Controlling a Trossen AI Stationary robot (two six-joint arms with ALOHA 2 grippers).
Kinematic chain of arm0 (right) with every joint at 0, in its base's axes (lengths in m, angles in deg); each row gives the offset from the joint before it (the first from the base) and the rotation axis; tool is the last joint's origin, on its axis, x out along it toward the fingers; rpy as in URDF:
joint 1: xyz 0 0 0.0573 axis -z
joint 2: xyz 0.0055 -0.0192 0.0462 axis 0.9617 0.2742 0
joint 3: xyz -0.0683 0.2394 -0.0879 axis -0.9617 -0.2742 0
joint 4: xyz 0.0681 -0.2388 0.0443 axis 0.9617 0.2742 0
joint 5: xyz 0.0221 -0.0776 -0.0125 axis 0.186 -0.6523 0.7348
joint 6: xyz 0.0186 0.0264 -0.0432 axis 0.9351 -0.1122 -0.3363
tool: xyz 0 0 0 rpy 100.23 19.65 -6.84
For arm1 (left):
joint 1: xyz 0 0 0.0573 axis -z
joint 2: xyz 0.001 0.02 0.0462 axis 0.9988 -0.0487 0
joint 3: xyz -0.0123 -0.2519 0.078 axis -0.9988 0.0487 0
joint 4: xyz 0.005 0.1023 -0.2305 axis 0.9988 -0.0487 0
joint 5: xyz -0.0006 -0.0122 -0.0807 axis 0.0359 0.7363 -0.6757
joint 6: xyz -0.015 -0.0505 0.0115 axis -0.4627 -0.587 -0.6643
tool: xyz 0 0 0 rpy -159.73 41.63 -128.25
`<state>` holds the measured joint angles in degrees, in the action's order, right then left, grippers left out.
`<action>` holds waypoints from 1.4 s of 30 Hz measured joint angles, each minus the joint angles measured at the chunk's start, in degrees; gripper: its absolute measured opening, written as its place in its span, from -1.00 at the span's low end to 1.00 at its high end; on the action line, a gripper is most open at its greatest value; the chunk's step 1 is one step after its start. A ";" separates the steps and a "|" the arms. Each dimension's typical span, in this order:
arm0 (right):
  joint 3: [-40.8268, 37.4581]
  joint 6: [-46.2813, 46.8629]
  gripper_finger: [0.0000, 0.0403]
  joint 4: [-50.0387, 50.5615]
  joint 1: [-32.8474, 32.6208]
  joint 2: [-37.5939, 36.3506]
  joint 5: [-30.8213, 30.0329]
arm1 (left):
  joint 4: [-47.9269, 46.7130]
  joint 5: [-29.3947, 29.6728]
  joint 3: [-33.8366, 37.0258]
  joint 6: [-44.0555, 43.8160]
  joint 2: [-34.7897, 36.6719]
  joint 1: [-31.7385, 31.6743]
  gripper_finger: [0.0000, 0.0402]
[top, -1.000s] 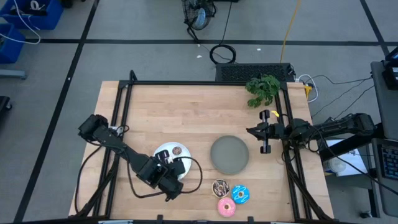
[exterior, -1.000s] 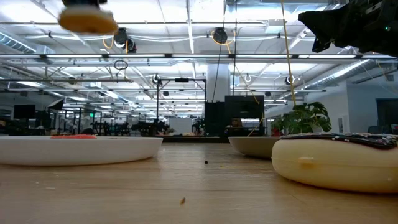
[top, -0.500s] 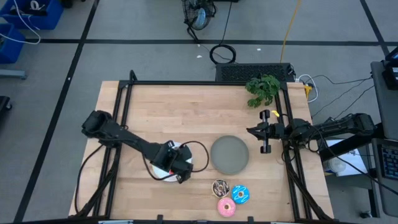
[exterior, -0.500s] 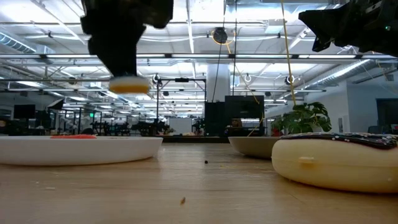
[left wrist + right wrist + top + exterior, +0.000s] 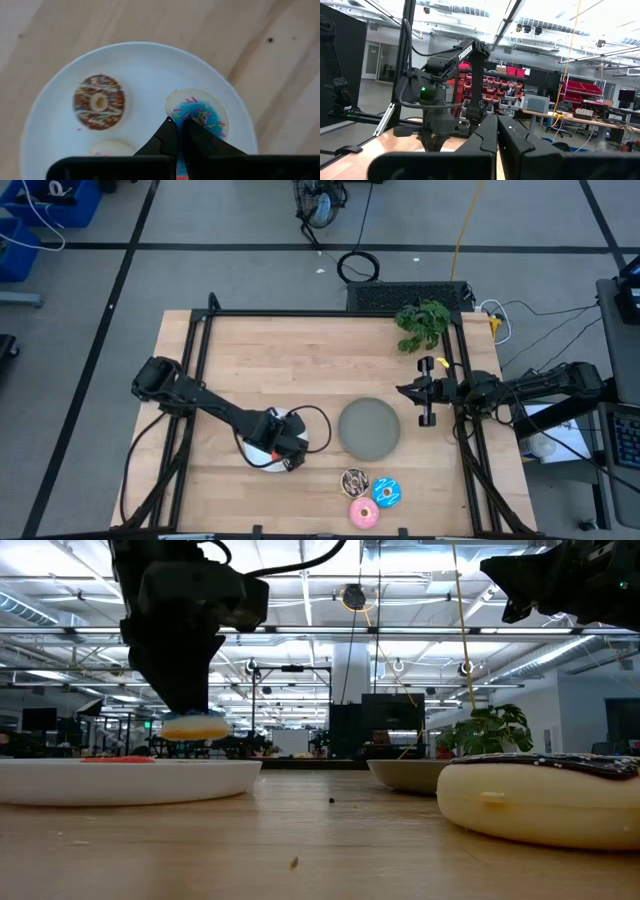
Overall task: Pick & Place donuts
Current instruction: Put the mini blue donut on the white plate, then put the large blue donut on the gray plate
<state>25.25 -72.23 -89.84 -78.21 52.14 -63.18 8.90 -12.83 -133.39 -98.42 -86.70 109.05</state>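
My left gripper (image 5: 281,444) hovers over the white plate (image 5: 258,423) and is shut on a small blue sprinkled donut (image 5: 199,111), which the low view shows just above the plate (image 5: 120,781). A small brown donut (image 5: 99,102) and a small white one (image 5: 113,148) lie flat on that plate. A red sliver (image 5: 118,758) also shows on it. The big chocolate (image 5: 354,480), blue (image 5: 387,493) and pink (image 5: 364,513) donuts lie flat on the table near its near edge. My right gripper (image 5: 408,392) waits, shut, by the right edge. My left gripper pinches the small blue donut between its two fingers at one side of the ring (image 5: 189,114), coming from above and pointing down. The donut (image 5: 195,726) sits level under the fingertips, lifted a little clear of the white plate.
A grey plate (image 5: 369,428) sits right of the white one, with bare wood between them. A green plant (image 5: 423,323) stands at the far right corner. A black frame (image 5: 200,345) runs along the table's edges. A cable (image 5: 318,430) loops beside the left gripper.
My left gripper has travelled from the white plate's near edge to over the plate and come down, carrying the small blue donut from high above to just over the plate. It has stayed shut on the donut.
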 joint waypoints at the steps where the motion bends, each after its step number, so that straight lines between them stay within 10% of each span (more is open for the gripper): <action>1: 0.02 0.00 -1.00 0.00 0.00 0.01 0.00 | 0.61 -0.33 0.06 0.27 0.00 0.01 -0.94; 6: 0.02 0.00 -1.00 0.00 0.00 0.01 0.00 | 2.42 -0.84 0.07 3.45 0.00 0.56 -0.84; 19: 0.01 2.29 -1.00 0.02 0.00 0.01 0.09 | 1.87 1.06 0.07 3.78 0.00 0.46 0.24; 42: 0.02 1.05 -1.00 0.04 0.00 0.00 0.15 | -3.12 2.57 -3.53 10.71 3.79 0.69 -0.41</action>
<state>25.27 -71.18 -89.80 -78.21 52.14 -63.02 5.79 -10.25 -136.93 -87.71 -82.91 109.74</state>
